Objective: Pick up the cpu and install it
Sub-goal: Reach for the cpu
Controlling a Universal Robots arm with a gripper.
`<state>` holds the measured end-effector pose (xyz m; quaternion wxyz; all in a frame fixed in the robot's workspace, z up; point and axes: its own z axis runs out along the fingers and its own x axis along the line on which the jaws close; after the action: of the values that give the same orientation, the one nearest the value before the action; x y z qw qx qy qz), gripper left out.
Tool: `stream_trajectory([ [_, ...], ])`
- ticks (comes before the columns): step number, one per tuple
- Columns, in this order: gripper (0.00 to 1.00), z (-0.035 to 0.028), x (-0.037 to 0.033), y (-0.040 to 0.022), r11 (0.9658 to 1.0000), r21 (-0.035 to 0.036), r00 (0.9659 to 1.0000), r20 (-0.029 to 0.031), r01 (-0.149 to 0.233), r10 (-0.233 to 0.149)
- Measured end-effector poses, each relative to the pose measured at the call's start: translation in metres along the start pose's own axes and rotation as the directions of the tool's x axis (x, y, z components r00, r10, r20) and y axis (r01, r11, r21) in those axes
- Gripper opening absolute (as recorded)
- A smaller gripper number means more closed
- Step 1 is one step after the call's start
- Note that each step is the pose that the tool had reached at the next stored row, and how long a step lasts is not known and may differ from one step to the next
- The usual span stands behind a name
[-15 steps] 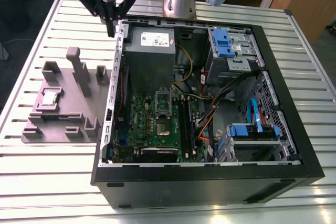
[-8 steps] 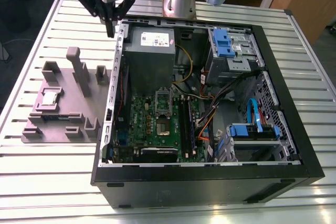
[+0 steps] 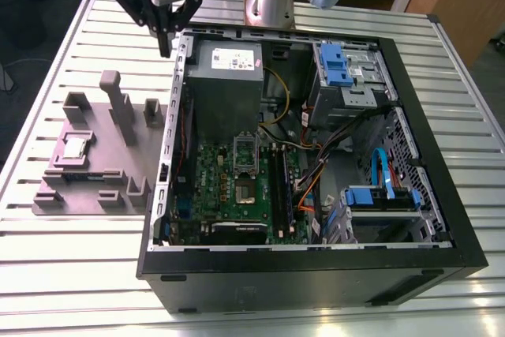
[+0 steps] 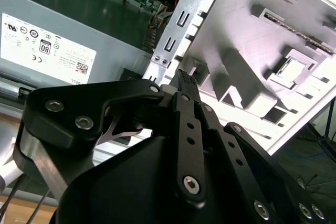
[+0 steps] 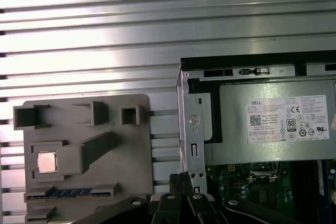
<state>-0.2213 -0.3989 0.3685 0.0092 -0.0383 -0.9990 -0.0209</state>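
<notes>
The cpu (image 3: 75,146) is a small silvery square chip lying in a recess of the grey fixture (image 3: 110,155) on the table, at the exterior view's left of the open computer case (image 3: 316,163). The first wrist view shows the cpu (image 5: 47,162) in the same recess, and the second wrist view shows it (image 4: 292,67) further off. My gripper (image 3: 165,43) hangs above the case's back left corner, well apart from the chip, shut with nothing between its fingers. Its black fingertips (image 5: 181,181) meet over the case's metal edge. The dark socket (image 3: 245,192) sits on the green board.
A grey power supply (image 3: 225,76) with a white label fills the case's back left. Blue drive brackets (image 3: 339,65) and loose cables (image 3: 316,171) lie to the exterior view's right. Upright posts (image 3: 118,104) rise from the fixture. The ribbed metal table (image 3: 79,258) surrounds everything.
</notes>
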Motion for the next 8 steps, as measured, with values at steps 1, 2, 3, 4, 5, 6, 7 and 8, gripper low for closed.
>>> stream_trajectory([
  [1,0.1,0.0001,0.0001,0.0,1.0,0.0001,1.0,-0.0005,0.0,0.0],
  [2,0.1,0.0003,0.0002,0.0,1.0,0.0001,1.0,-0.001,0.0,0.0],
  [3,0.1,0.0005,0.0003,0.0,1.0,0.0001,1.0,-0.0014,0.0,0.0],
  [4,0.1,0.0006,0.0004,-0.0001,1.0,0.0002,1.0,-0.0019,0.0,0.0],
  [5,0.1,0.0008,0.0005,-0.0001,1.0,0.0002,1.0,-0.0024,0.0,0.0],
  [6,0.1,0.0009,0.0007,-0.0001,1.0,0.0003,1.0,-0.0029,0.0,0.0],
  [7,0.1,0.0011,0.0008,-0.0001,1.0,0.0003,1.0,-0.0033,0.0,0.0],
  [8,0.1,0.0012,0.0009,-0.0001,1.0,0.0003,1.0,-0.0038,0.0,0.0],
])
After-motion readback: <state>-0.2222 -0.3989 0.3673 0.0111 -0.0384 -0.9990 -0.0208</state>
